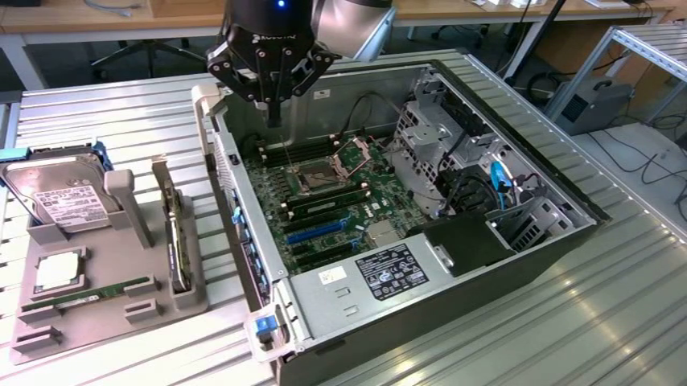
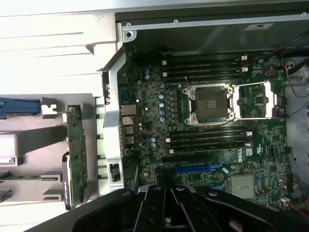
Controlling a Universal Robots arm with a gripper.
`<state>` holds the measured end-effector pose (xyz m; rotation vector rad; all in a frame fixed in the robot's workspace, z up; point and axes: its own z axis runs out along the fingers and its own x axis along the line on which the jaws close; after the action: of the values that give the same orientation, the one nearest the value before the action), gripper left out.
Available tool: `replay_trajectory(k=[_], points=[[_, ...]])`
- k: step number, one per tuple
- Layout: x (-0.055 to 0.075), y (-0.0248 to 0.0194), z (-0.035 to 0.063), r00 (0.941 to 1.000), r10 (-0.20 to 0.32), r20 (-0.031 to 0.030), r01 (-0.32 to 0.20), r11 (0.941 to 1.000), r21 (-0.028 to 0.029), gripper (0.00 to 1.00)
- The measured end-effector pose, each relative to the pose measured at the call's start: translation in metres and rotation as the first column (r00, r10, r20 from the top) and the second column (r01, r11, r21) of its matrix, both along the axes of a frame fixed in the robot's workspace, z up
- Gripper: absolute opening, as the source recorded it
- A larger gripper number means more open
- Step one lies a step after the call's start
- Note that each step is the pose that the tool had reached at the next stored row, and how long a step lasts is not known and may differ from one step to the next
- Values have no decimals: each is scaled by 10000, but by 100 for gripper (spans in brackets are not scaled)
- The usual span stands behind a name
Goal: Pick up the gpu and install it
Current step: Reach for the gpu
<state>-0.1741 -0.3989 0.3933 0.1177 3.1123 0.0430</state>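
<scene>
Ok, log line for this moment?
gripper: shut, empty | position: above open case | gpu: upright in holder, untouched

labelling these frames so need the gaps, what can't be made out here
Card in the grey holder: edge-on in both views, so its faces cannot be seen.
Hard drive label: exterior view, print too small to read.
Part of the motherboard: wrist view, covered by the gripper.
Inside the drive cages: exterior view, too dark to see into.
</scene>
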Motion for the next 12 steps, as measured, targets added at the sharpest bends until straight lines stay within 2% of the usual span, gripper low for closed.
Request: replay_trajectory(k=[12], points=[[-49, 0, 0, 10000, 0, 0, 0, 10000, -19, 11]])
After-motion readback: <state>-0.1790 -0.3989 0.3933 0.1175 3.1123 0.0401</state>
